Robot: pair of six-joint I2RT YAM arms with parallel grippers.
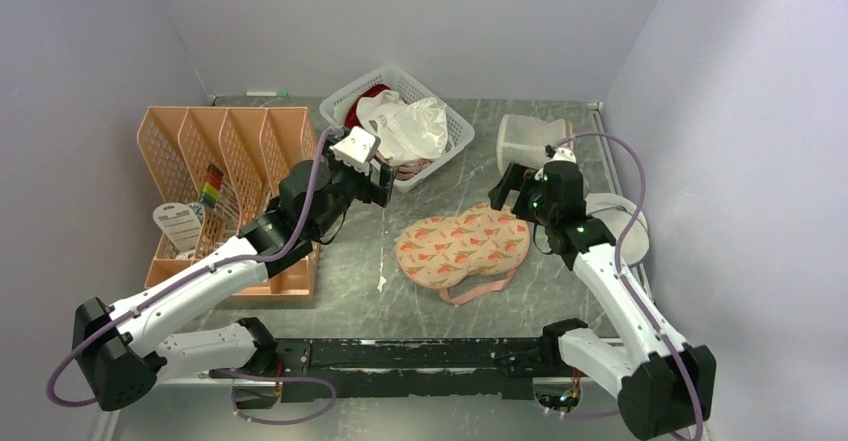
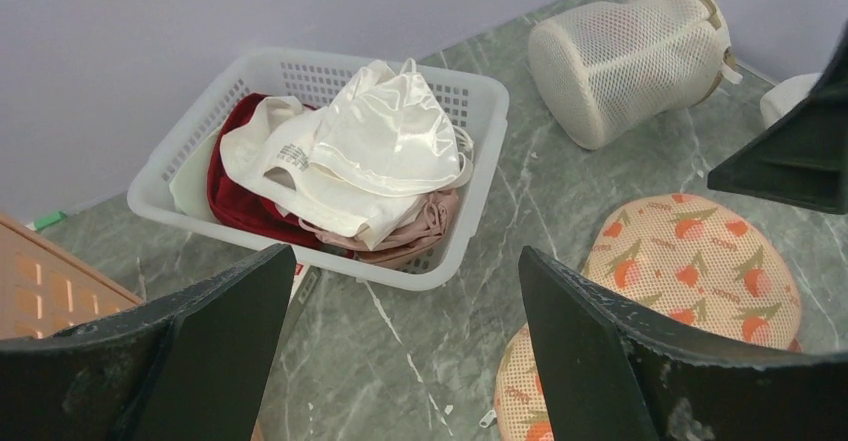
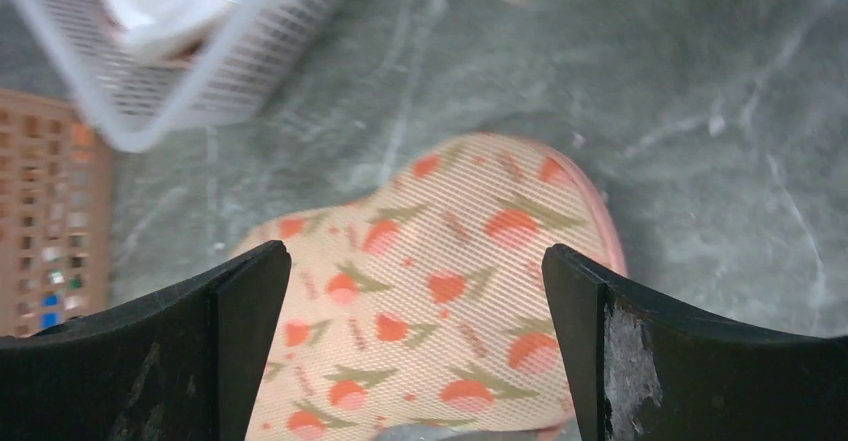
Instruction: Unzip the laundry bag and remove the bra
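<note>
The laundry bag [image 1: 462, 246] lies flat on the grey table between the arms, a peach two-lobed case with orange-red print and a pink loop at its near edge. It also shows in the left wrist view [image 2: 690, 261], with a small zipper pull [image 2: 497, 418] at its left lobe. My right gripper [image 1: 505, 189] is open and empty above its right lobe [image 3: 440, 291]; its jaws [image 3: 415, 256] stand wide apart. My left gripper [image 1: 383, 183] is open and empty [image 2: 405, 261] above bare table left of the bag. What looks like a white bra shows outside the bag, in the basket.
A white basket [image 1: 455, 141] at the back holds white cloth [image 2: 370, 141], a dark red garment [image 2: 235, 206] and a dusty-pink strappy cloth [image 2: 420, 231]; I cannot tell what that is. A white mesh cylinder [image 1: 530, 141], a round mesh disc [image 1: 620, 221] and an orange file rack [image 1: 230, 161] stand around.
</note>
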